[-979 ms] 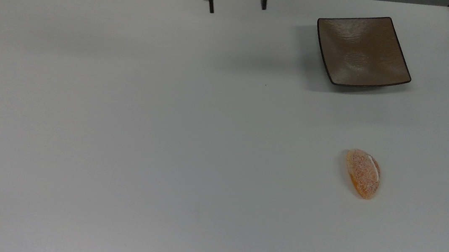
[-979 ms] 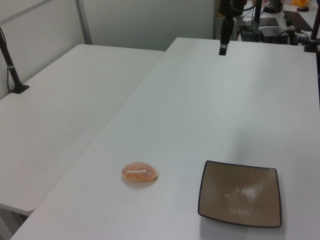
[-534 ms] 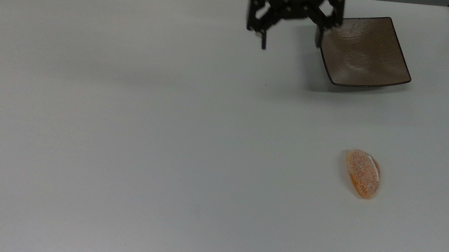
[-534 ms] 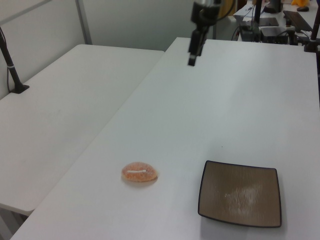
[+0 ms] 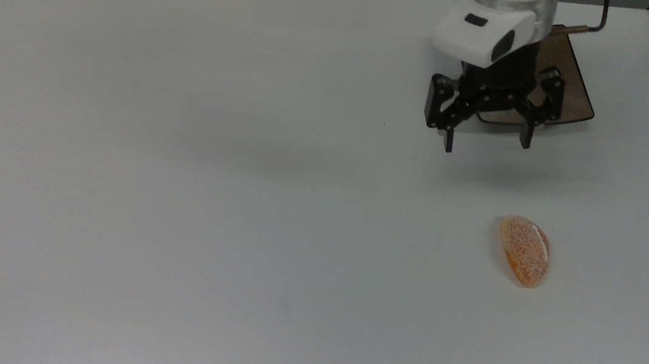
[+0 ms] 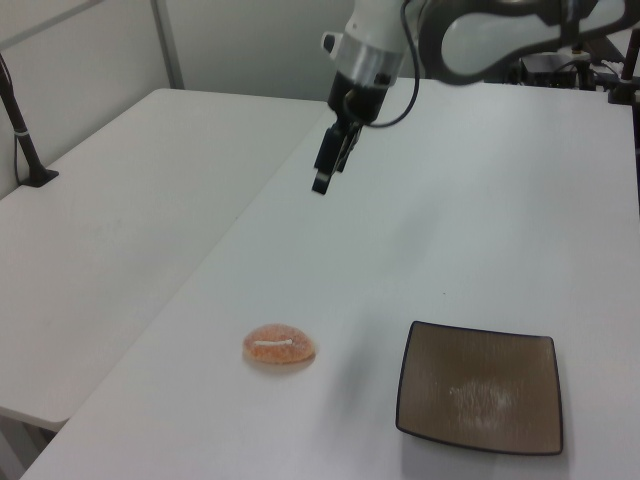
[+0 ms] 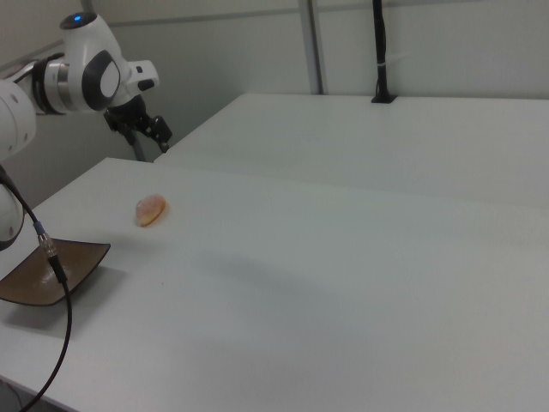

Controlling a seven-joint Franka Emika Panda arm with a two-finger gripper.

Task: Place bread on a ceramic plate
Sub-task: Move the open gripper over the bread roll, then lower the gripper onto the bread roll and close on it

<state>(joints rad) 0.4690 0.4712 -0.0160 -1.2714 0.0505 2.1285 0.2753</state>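
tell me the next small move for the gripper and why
Probably carry the open gripper on toward the bread and stop above it. The bun lies alone on the white table, apart from the ceramic plate, and nothing is between the spread fingers. In the left view the gripper hangs well above the tabletop, so descending comes after lining up.

Bread and plate apart on the table

In the top view the bread (image 5: 524,251) lies on the table (image 5: 177,189), below the ceramic plate (image 5: 579,95) and well apart; the gripper (image 5: 486,143) hangs between them, overlapping the plate's lower edge
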